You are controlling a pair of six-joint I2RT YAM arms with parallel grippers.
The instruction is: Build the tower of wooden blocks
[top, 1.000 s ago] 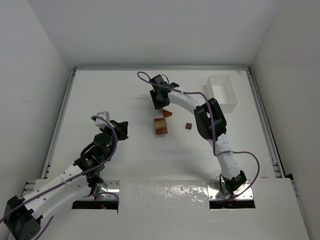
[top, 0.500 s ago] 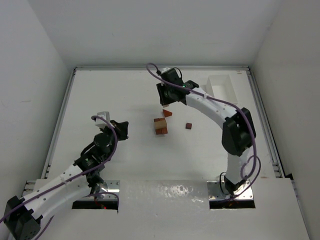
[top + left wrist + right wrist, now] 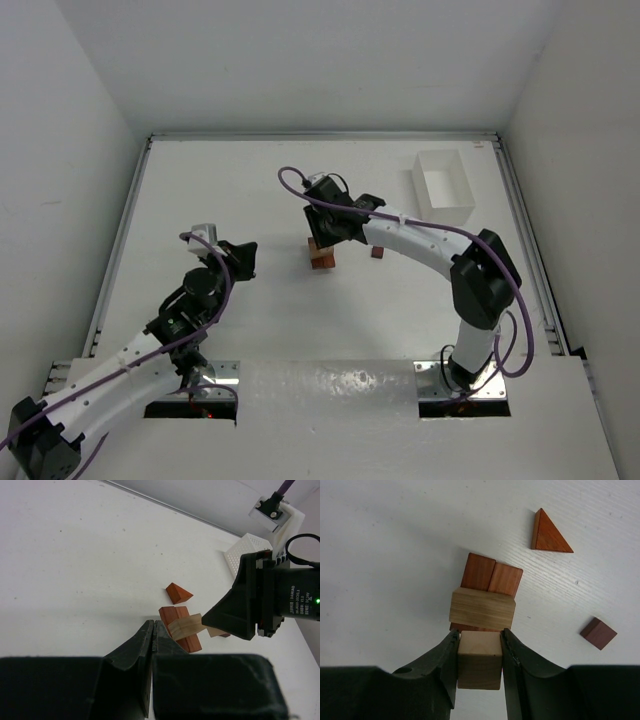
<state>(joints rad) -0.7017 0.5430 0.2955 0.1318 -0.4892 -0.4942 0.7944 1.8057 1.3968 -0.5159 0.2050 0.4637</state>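
The tower (image 3: 321, 258) stands mid-table as two reddish-brown bars (image 3: 491, 578) side by side with a pale tan bar (image 3: 481, 609) laid across them. My right gripper (image 3: 480, 639) is shut on a pale tan cube (image 3: 480, 657), held just over the stack's near end, beside the tan bar. In the top view the right gripper (image 3: 328, 232) covers the stack's far side. A reddish-brown triangle block (image 3: 547, 534) and a small dark brown cube (image 3: 598, 633) lie loose nearby. My left gripper (image 3: 153, 627) is shut and empty, left of the tower (image 3: 182, 630).
A white plastic box (image 3: 443, 185) stands at the back right, near the wall. The dark cube (image 3: 377, 252) lies right of the stack. The triangle (image 3: 178, 592) lies just behind the stack. The raised table rim (image 3: 130, 220) runs along the sides.
My right gripper has swung from behind the stack to directly over it, carrying the tan cube, and now hides the triangle in the top view. The left arm has barely moved.
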